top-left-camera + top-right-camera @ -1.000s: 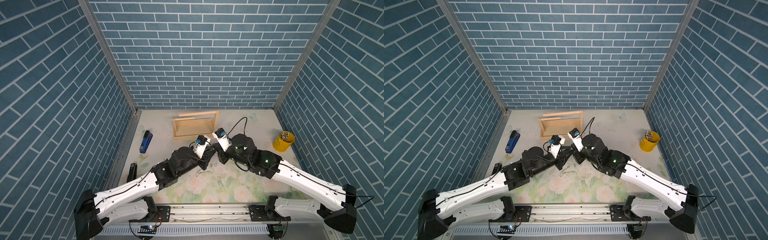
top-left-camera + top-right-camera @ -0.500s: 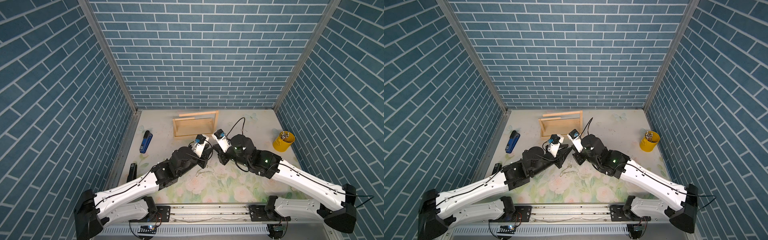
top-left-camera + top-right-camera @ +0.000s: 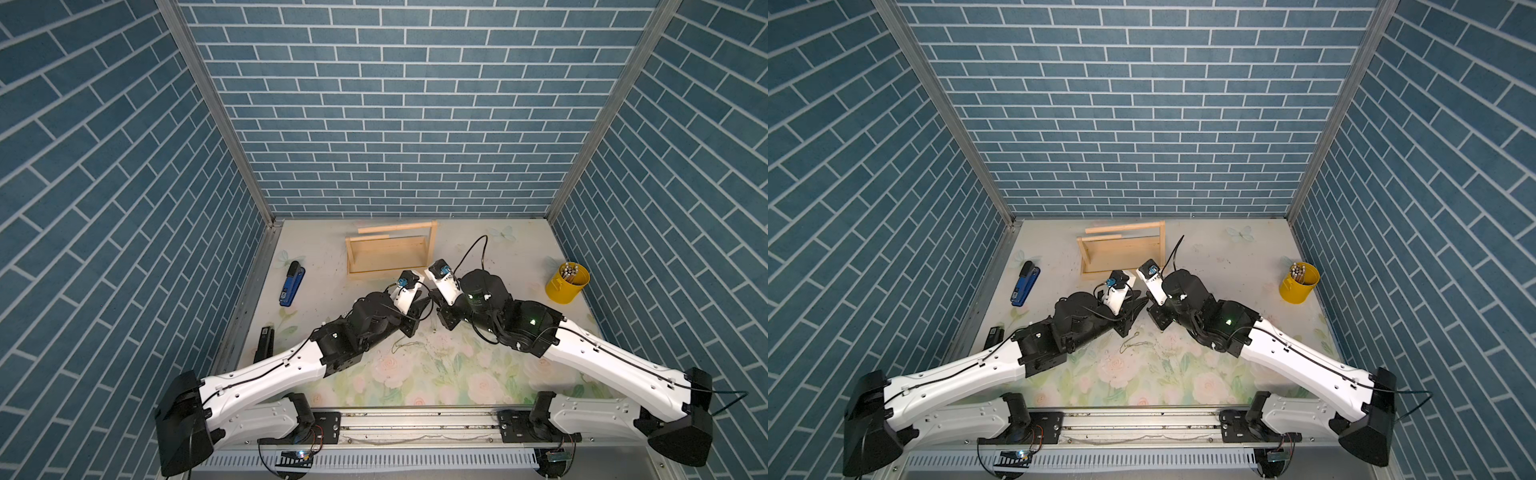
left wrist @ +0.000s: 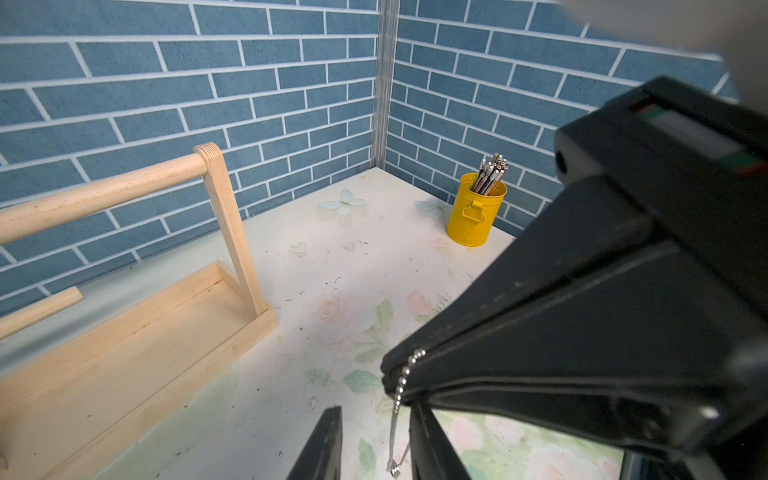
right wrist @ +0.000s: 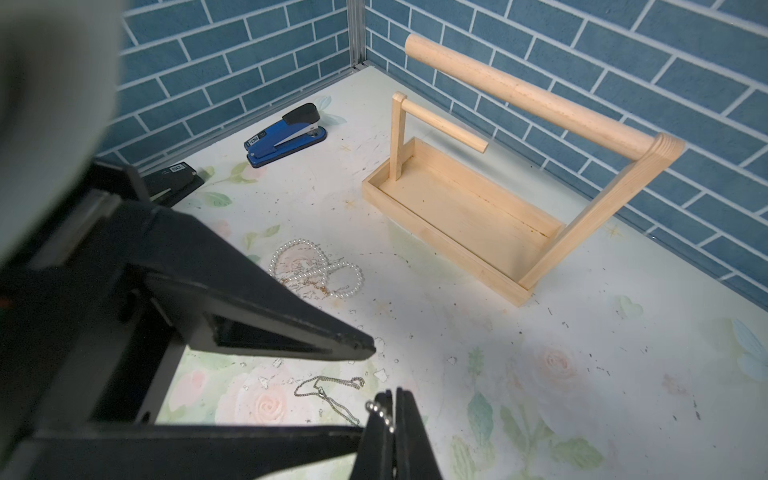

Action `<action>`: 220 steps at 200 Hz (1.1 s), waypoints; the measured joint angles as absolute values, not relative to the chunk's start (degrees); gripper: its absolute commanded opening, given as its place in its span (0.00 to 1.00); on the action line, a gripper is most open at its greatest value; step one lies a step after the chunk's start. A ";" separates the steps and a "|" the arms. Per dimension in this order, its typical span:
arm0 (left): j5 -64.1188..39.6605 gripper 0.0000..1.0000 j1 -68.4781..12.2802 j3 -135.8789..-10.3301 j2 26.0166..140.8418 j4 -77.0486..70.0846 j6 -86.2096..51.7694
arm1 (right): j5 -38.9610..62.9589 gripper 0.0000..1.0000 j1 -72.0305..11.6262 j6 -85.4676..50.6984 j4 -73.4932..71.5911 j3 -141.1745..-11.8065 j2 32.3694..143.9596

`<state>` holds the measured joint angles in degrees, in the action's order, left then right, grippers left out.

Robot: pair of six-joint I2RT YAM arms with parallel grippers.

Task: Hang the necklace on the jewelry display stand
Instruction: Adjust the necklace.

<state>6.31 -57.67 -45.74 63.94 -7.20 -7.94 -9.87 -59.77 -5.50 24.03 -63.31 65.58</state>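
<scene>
The necklace [image 4: 400, 388], a silver ball chain, is pinched at the tips of my right gripper [image 5: 395, 392], which is shut on it. Its loose end hangs down between the parted fingers of my left gripper [image 4: 376, 409], which is open and close around it. Both grippers meet tip to tip above the mat's middle in both top views: left gripper [image 3: 424, 306], right gripper [image 3: 439, 309]. The jewelry display stand [image 3: 388, 253] [image 5: 457, 208], of pale wood with two bars, stands just behind them near the back wall.
A thin chain [image 5: 328, 386] [image 3: 409, 345] lies on the floral mat below the grippers, with a pearl necklace [image 5: 316, 266] beside it. A blue stapler [image 3: 291, 284] and a black stapler [image 3: 264, 349] lie at the left. A yellow cup [image 3: 567, 282] of pencils stands at the right.
The left gripper's jaws have stayed about as far apart around the hanging chain. Both arms have barely moved, and the right gripper has kept its grip.
</scene>
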 measured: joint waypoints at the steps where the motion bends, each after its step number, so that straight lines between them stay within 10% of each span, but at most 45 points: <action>1: 6.31 0.32 -57.67 -45.82 64.12 -7.20 -7.90 | -9.89 0.00 -59.75 -5.52 24.03 -63.31 65.58; 220: 4.78 0.34 -57.67 -44.97 68.53 -13.45 -6.76 | -13.45 0.00 -60.25 -5.61 24.88 -64.14 64.47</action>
